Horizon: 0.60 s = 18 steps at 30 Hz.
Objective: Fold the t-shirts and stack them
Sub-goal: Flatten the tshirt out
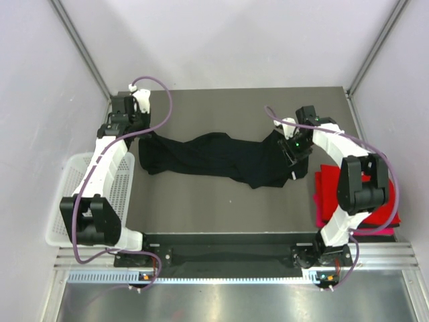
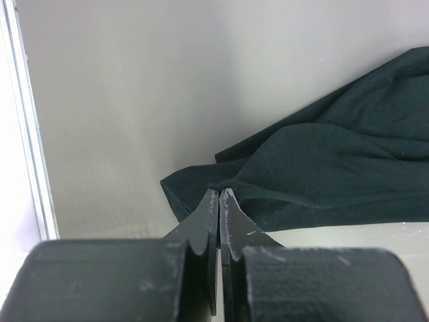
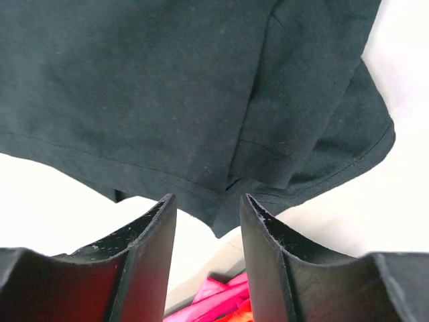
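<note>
now you have the large black cloth t-shirt [image 1: 214, 157] strung out, bunched, left to right across the grey table [image 1: 221, 107].
your left pincer [image 2: 219, 193] is pressed closed on the shirt's left corner. your right pincer [image 3: 206, 199] stands with its jaws apart over the shirt's right end, gripping nothing. the folded red t-shirt [image 1: 328, 191] and the magenta t-shirt [image 3: 214, 292] lie together near the right arm. the white plastic mesh basket [image 1: 67, 194] sits at the left side.

The spread t-shirt [image 1: 221, 157] lies between the basket [image 1: 59, 213] at left and folded shirts [image 1: 327, 194] at right.
</note>
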Tool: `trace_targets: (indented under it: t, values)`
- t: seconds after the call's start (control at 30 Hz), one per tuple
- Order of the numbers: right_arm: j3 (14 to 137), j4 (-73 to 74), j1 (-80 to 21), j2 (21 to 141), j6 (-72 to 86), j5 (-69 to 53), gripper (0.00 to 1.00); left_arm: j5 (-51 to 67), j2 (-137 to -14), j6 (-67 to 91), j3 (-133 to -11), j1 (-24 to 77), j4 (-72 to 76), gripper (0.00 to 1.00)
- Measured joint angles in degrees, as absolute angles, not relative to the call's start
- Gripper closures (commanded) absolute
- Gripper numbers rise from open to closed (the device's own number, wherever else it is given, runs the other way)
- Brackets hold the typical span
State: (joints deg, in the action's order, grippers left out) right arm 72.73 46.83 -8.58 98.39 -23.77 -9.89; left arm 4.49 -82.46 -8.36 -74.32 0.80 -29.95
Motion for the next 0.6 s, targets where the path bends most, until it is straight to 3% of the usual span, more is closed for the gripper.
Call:
trace_targets:
  t: [0.3, 0.6]
  values:
    - [72.73, 47.00, -8.32, 99.90, -23.73, -9.02, 0.58, 4.47, -82.11, -8.34, -72.93, 0.80, -29.85, 1.00]
    - [72.73, 47.33, -8.12, 100.05, -23.33, -8.84, 0.67, 4.45, -81.95, -8.36, -72.47, 0.80, -29.52, 1.00]
